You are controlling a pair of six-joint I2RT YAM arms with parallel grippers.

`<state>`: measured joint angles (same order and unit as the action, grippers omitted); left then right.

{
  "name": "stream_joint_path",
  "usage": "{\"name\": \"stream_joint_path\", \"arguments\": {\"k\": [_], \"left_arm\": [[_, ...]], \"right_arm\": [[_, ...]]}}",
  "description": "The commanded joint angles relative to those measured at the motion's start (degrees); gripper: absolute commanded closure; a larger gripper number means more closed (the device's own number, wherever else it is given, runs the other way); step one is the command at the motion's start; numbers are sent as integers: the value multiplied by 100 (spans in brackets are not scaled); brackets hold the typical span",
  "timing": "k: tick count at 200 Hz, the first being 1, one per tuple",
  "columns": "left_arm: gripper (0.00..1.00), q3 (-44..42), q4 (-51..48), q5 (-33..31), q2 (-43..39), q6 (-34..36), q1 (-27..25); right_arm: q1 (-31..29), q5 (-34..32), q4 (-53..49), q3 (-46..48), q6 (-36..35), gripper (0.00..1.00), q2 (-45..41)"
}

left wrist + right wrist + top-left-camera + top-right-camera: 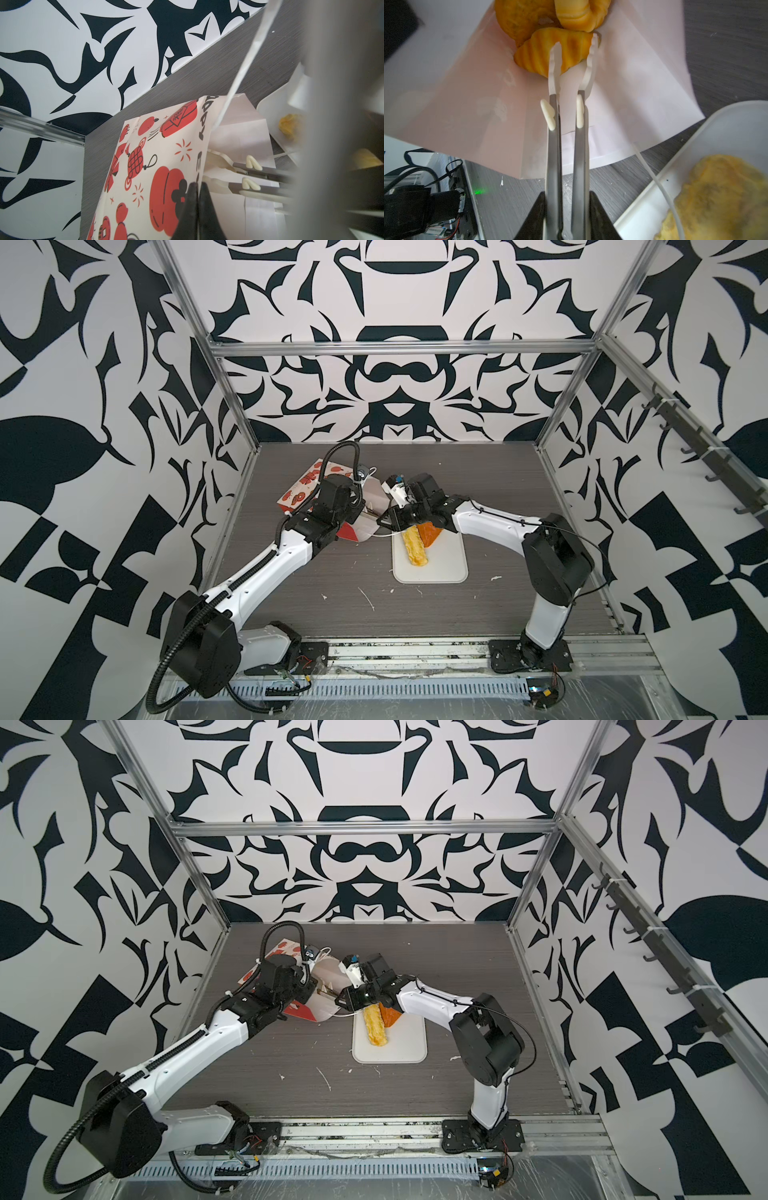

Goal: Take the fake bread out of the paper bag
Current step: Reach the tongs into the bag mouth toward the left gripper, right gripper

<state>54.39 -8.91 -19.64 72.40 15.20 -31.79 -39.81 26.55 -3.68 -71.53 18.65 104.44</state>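
walls [395,406]: black-and-white swirl print, beyond and to both sides of the left gripper [197,186] | rails [399,349]: silver metal frame | tabletop [332,572]: grey wood-grain beneath it, white scuffs [366,598] | hooks [688,439]: dark row, right-hand wall | light: even, bright

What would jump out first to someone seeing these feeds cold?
Inside the red-and-white printed paper bag lying left of centre, metal tongs held by the right gripper straddle a ridged golden toy croissant, with a ring bun and second croissant behind. The left gripper pinches the bag's rim. By its mouth, a white rectangular tray holds a long yellow bread stick and an orange triangular piece.
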Motion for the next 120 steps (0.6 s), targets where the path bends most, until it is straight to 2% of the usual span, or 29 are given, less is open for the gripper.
{"name": "stream_joint_path", "arguments": {"k": [1,67,120], "left_arm": [[100,183,56,134,20,-96,15],[100,208,21,187,15,-107,15],[100,225,21,247,15,-140,14]], "right_arm": [[-86,-240,734,-171,-139,66,-161],[-108,-438,1056,-125,-143,64,-9],[-114,-284,1273,-238,-60,64,266]]}}
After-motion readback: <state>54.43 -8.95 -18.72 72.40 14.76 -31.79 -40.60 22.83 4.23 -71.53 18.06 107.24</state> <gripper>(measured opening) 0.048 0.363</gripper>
